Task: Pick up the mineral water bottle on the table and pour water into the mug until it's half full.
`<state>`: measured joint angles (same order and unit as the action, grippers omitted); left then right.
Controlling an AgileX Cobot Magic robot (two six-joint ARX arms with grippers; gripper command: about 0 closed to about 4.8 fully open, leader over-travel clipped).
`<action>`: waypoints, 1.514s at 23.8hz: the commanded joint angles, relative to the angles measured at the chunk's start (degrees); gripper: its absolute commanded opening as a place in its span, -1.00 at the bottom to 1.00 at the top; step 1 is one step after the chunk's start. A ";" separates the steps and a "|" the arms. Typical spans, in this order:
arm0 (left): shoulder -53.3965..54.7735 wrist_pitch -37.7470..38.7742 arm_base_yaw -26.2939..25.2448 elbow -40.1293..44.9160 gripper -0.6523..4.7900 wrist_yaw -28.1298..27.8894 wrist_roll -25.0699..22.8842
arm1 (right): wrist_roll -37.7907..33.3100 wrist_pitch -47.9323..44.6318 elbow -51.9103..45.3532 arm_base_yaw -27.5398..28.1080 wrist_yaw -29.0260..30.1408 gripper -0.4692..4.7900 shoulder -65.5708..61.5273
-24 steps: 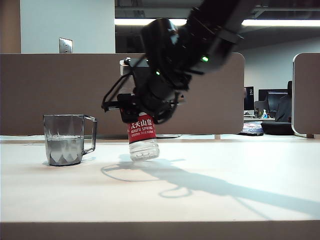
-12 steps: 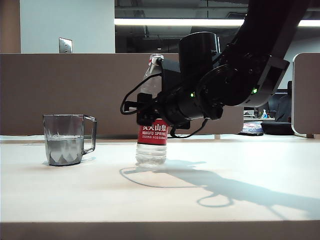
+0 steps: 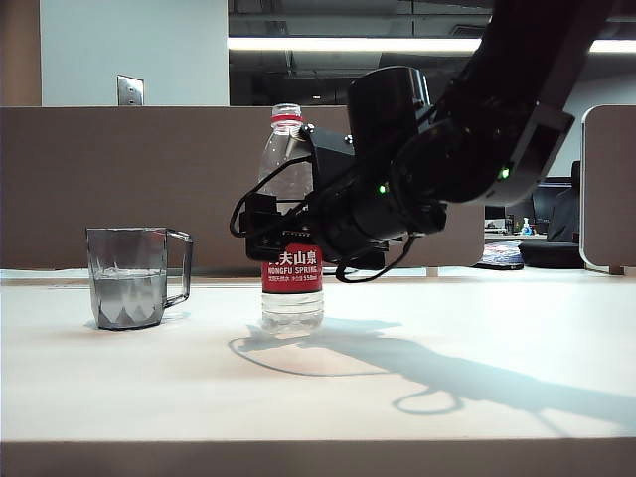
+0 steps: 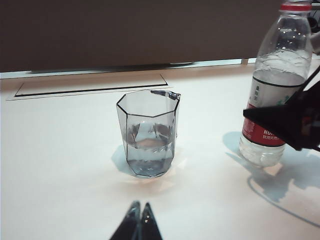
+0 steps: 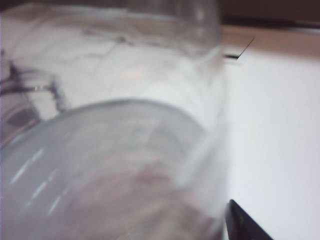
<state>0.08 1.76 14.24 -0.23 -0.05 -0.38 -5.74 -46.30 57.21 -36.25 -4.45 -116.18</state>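
From the exterior camera I see the mineral water bottle standing upright on the table, with the mug resting well apart from it at about nine o'clock. The mug holds water up to roughly the middle of its faceted wall, its squared handle turned toward the bottle. My right gripper sits level at the bottle's label, the dark arm reaching in from two o'clock and throwing a long shadow across the white surface toward four o'clock. Its jaws are open and not pinching the bottle, though the exterior shot hides the gap behind the gripper body, and the right wrist camera is filled by the blurred clear bottle with only one dark fingertip showing at the edge. In the left wrist view the mug stands straight ahead at twelve o'clock with the bottle off at two o'clock, a black part of the right arm crossing its label. My left gripper hangs low over the table short of the mug, its two fingertips pressed together and holding nothing.
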 commanded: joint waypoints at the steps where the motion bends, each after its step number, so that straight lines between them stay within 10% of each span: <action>1: 0.00 -0.52 -0.07 -0.17 -0.78 0.11 -0.02 | 0.02 1.07 -1.49 -0.37 0.07 1.00 3.04; 17: 0.00 -0.52 -13.09 -0.20 -0.78 0.11 -0.02 | -5.55 4.61 -27.52 -0.63 5.49 1.00 36.20; 21: 0.00 -0.52 -13.29 -0.20 -0.78 0.11 -0.02 | -6.49 7.65 -32.09 -0.63 9.99 -0.24 46.14; 24: 0.00 -0.52 -13.31 -0.20 -0.78 0.11 -0.02 | -6.32 11.54 -33.99 -0.59 10.71 -0.80 52.04; 36: 0.00 -0.52 -13.31 -0.20 -0.78 0.13 -0.02 | -6.23 18.25 -34.58 -0.42 10.58 -0.84 55.54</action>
<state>0.08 1.76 0.97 -0.23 -0.03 -0.38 -11.99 -27.00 22.41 -36.64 6.09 -60.77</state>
